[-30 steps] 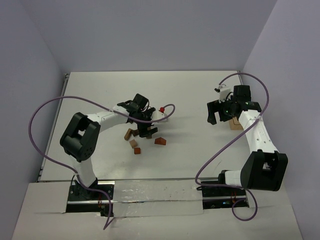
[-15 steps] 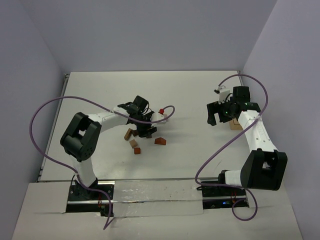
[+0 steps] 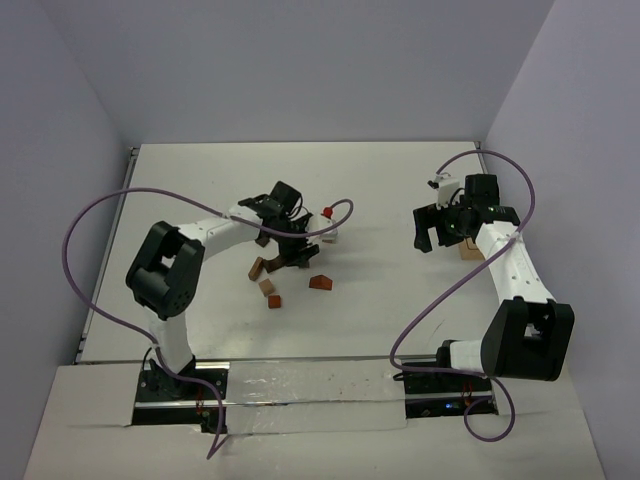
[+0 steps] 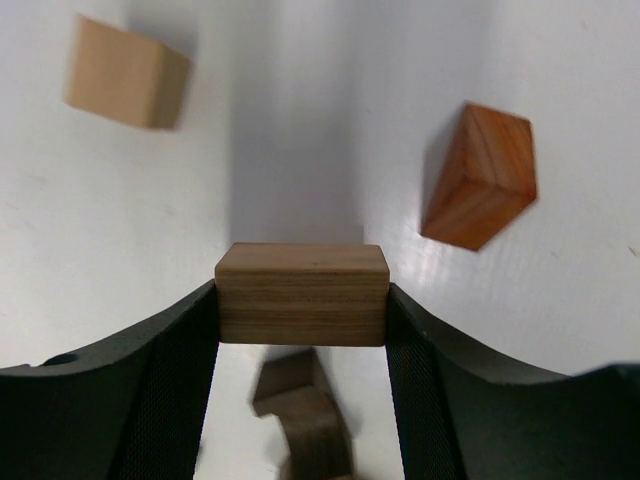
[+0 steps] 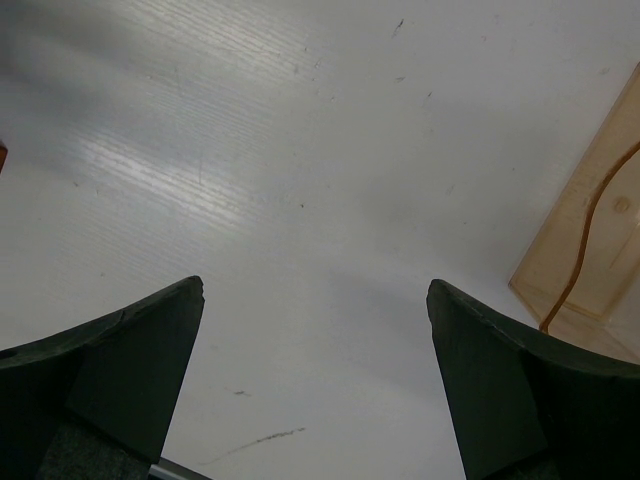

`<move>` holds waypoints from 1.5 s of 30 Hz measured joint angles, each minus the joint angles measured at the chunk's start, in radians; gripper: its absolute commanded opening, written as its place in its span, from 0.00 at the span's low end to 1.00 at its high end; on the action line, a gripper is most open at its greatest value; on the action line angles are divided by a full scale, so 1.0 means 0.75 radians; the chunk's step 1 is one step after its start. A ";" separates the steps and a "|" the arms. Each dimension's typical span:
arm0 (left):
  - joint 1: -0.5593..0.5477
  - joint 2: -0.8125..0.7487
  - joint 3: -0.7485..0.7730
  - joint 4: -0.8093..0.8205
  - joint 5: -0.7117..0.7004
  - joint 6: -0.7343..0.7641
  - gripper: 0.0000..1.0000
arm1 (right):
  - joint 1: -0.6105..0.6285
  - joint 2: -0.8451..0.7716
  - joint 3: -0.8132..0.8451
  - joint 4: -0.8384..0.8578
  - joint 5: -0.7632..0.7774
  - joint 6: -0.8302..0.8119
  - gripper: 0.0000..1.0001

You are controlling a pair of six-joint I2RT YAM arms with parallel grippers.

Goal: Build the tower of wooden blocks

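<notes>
Left wrist view: left gripper [image 4: 302, 305] clamps a brown block [image 4: 302, 275] by its ends. No wood block tower stands yet; a tan cube [image 4: 125, 72] lies at ten o'clock, a reddish block [image 4: 480, 176] at two, dark pieces [image 4: 300, 410] at six. A shallow hold could let it slip onto them. Right gripper [image 5: 315, 370] gapes, empty.

Jaws of left gripper [image 4: 302, 300] clamped mid-width, right gripper [image 5: 315, 290] wide open

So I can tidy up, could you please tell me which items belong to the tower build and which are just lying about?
Job: brown block in left gripper; tan cube; reddish-brown block; dark block below.
Lying about: light-tan wooden box.
</notes>
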 measured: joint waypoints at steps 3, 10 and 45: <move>0.008 0.055 0.102 -0.019 0.016 0.024 0.37 | 0.000 0.000 0.000 0.000 -0.003 0.000 1.00; 0.046 0.179 0.197 -0.061 0.041 0.092 0.38 | 0.000 0.000 0.000 0.000 -0.007 0.000 1.00; 0.168 -0.155 0.360 -0.244 0.147 0.061 0.91 | 0.229 0.026 0.101 0.016 -0.032 0.086 0.87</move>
